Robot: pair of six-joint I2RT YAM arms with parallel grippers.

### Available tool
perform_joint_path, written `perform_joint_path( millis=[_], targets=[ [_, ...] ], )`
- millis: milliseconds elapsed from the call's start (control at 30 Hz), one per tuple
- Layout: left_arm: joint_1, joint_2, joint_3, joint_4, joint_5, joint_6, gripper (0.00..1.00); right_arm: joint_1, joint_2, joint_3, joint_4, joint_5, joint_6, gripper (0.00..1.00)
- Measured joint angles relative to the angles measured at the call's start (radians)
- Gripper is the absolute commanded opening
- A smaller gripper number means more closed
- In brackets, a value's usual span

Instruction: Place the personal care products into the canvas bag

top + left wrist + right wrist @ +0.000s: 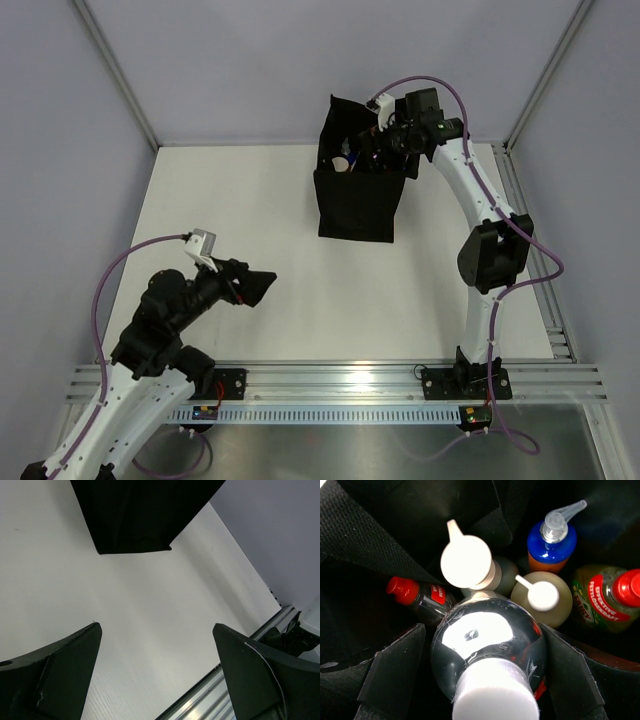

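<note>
Six bottles (542,597) crowd canvas bag (355,527) beneath right claw (482,630).

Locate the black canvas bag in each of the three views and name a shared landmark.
Top external: canvas bag stands upper centre.
Left wrist: its lower corner, top centre.
Right wrist: its inside walls surround the bottles.
Shared landmark: the white table, in top external and left wrist only.

Black boxy canvas tote bag (355,205) upright on tabletop (250,320), back centre. Bottles inside:
- clear, white-capped (490,645)
- cream pump (467,562)
- grey-green, beige-capped (542,597)
- orange, blue-capped (551,547)
- yellow-green, red-capped (602,600)
- dark, red-capped (422,599), tilted
</note>
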Motion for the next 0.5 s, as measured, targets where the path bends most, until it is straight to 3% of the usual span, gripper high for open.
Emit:
perform_joint_path(
  millis=[267, 500],
  targets=[
    [0.0, -0.004, 0.0, -0.014, 0.0, 0.006, 0.99, 0.0, -0.039, 0.036, -0.037, 0.067, -0.005, 1.0],
    [0.0, -0.004, 0.0, -0.017, 0.0, 0.012, 0.99, -0.008, -0.214, 0.057, -0.023, 0.144, -0.006, 0.99]
  ],
)
